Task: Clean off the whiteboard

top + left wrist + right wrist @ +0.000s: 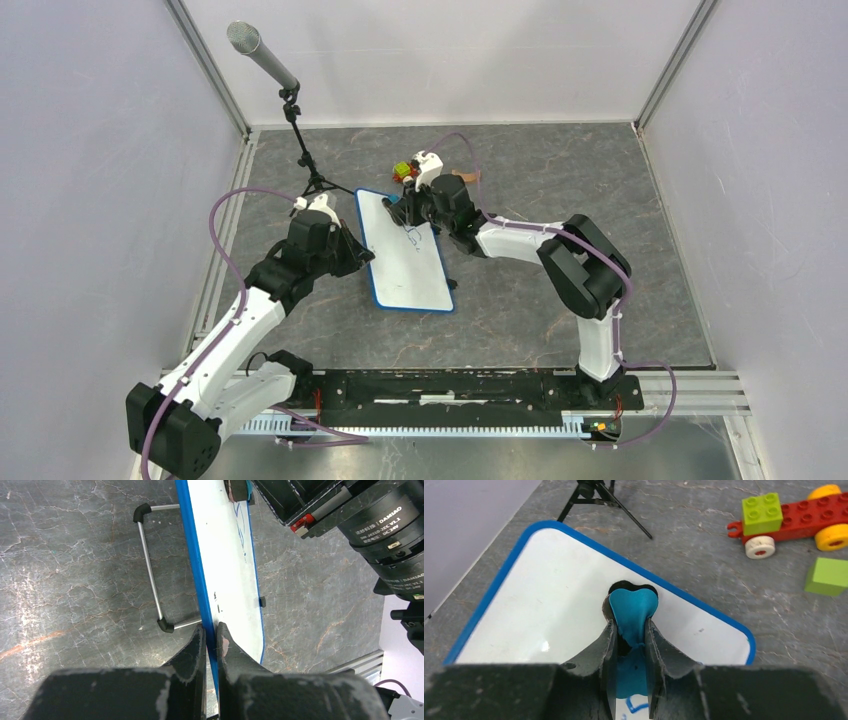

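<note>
The whiteboard (410,262), white with a blue rim, lies mid-table with blue writing (414,238) near its middle. My left gripper (362,255) is shut on its left blue edge (197,580), one finger on each side of the rim. My right gripper (405,208) is shut on a blue eraser (632,611) with a dark felt base, pressed on the board's far end. Blue writing (638,706) shows just below the right fingers. In the left wrist view the board (227,570) runs away from the jaws, with the eraser (239,489) at the top.
A microphone on a small black tripod (305,160) stands left of the board's far end. A toy brick car (794,517) and a green block (828,576) lie beyond the board. A metal wire stand (152,572) with black ends is under the board.
</note>
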